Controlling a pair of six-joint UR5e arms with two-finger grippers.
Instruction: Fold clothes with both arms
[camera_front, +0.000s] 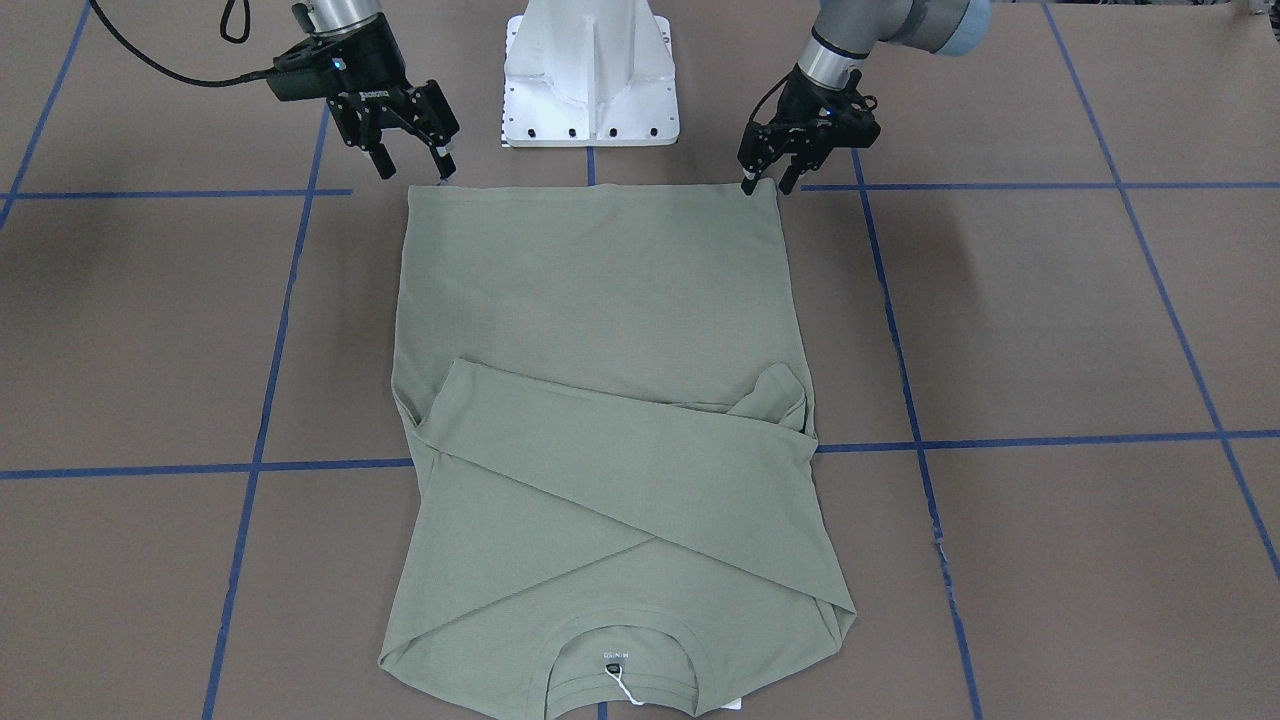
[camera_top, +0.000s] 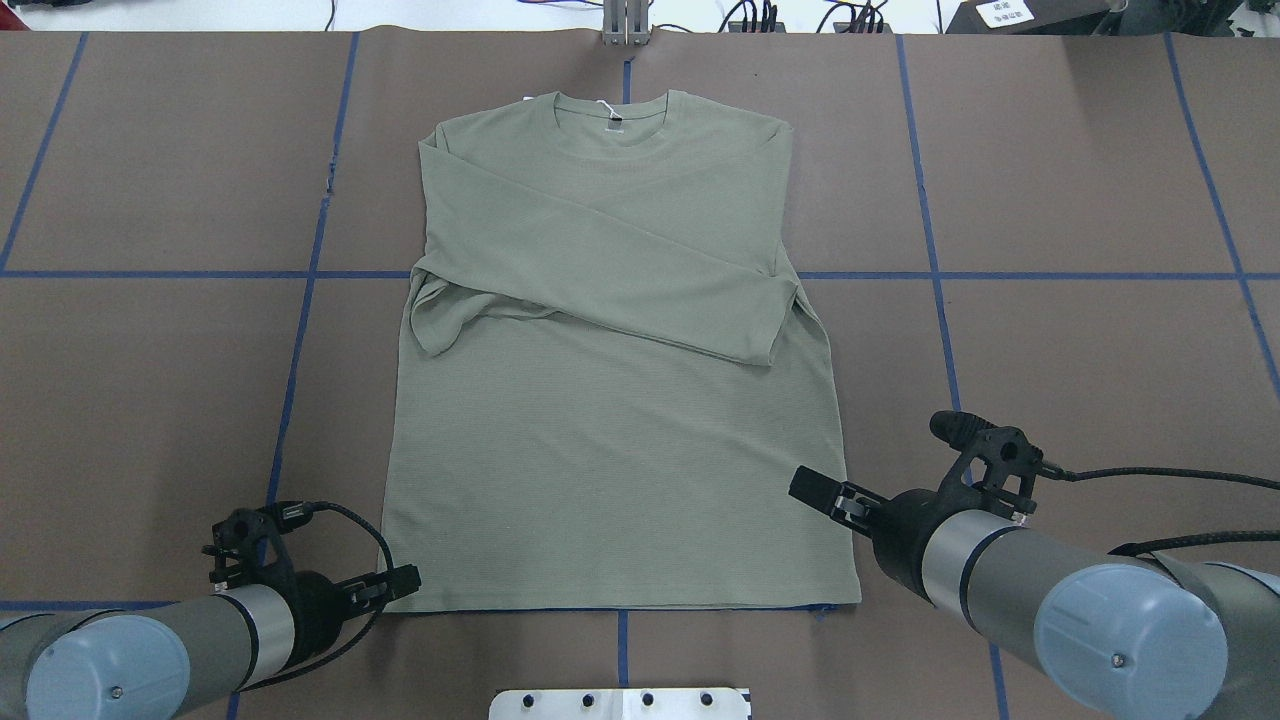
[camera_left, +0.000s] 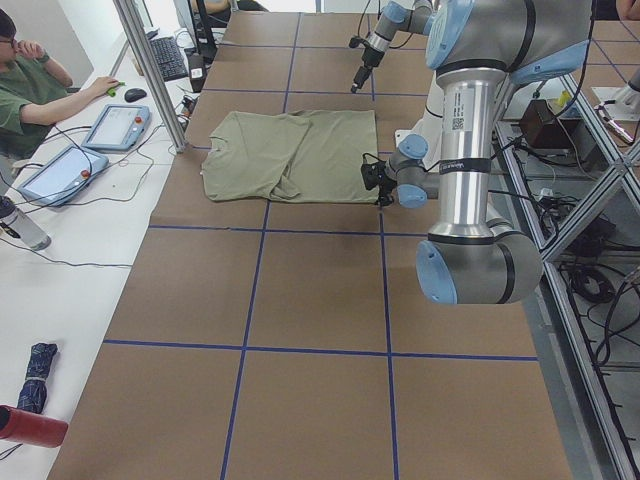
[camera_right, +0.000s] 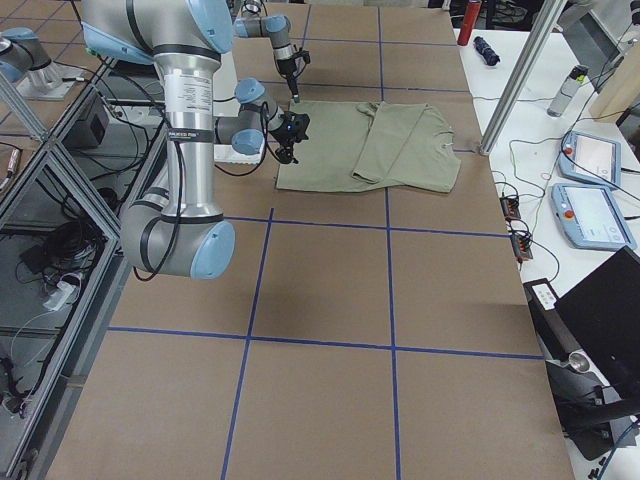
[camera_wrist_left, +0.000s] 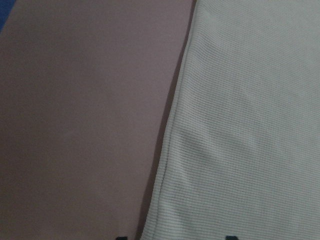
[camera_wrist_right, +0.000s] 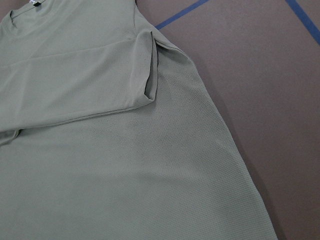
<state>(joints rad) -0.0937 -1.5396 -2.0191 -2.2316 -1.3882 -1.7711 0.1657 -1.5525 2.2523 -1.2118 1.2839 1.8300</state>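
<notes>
The sage-green shirt (camera_front: 600, 330) lies flat on the brown table, with both sleeves folded across the chest and its collar (camera_top: 612, 115) at the far side from me. It also shows in the overhead view (camera_top: 610, 450). My left gripper (camera_front: 766, 186) is open and low at the hem's corner on my left. In the left wrist view the shirt's edge (camera_wrist_left: 170, 150) runs between the fingertips. My right gripper (camera_front: 412, 167) is open and empty, held a little above the hem's other corner. The right wrist view shows the shirt (camera_wrist_right: 125, 175) from above, with no fingers in it.
The white pedestal base (camera_front: 590, 70) stands just behind the hem. Blue tape lines (camera_front: 260, 430) cross the table cover. In the exterior left view an operator (camera_left: 30, 85) sits at a side bench with tablets (camera_left: 115, 125).
</notes>
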